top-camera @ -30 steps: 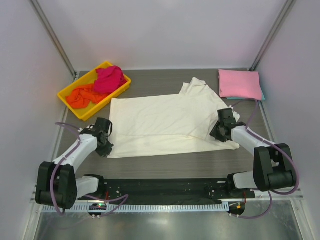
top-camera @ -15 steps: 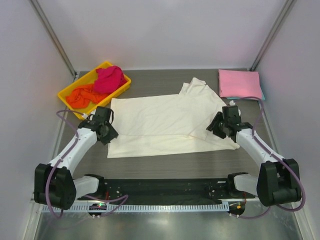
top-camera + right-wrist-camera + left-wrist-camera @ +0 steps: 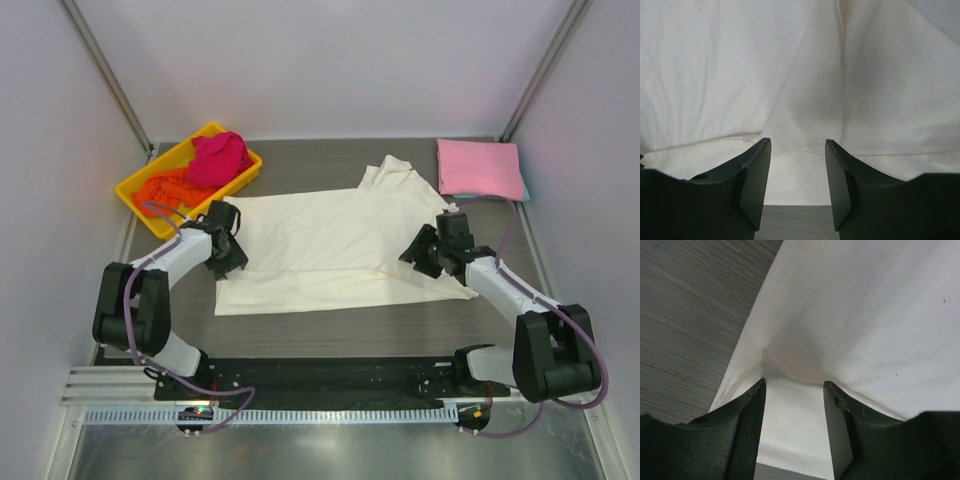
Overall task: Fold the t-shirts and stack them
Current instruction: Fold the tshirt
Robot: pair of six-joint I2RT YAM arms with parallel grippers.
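1. Your left gripper [image 3: 794, 390]: the jaws stand well apart and nothing is clamped. Cloth of the cream-white t-shirt [image 3: 855, 315] lies under and ahead of the tips, with a small pucker just in front of them near the shirt's left edge.
2. Your right gripper [image 3: 797, 147]: the jaws are parted to about the same gap and are likewise empty. Creased cream cloth fills the view beneath them. A strip of bare table [image 3: 795, 220] shows below the tips.
3. From above, the left gripper [image 3: 228, 252] sits over the shirt's left border and the right gripper [image 3: 425, 250] over its right end, near the sleeve.
4. The cream-white t-shirt [image 3: 330, 245] lies spread across the middle of the table [image 3: 320, 330], collar end toward the right. An overlapping layer shows along its near side. Judgement: a first fold may be in, but the shirt is far from a compact packet.
5. Done, as far as you can see: a pink t-shirt [image 3: 478, 167] lies folded at the far right, with a sliver of a teal t-shirt [image 3: 526, 190] beneath it.
6. Left to do: finish the cream shirt and stack it. Then come the magenta t-shirt [image 3: 220, 158] and orange t-shirt [image 3: 165, 192], both crumpled in the yellow tray [image 3: 160, 155] at far left. Judgement: less than half complete.
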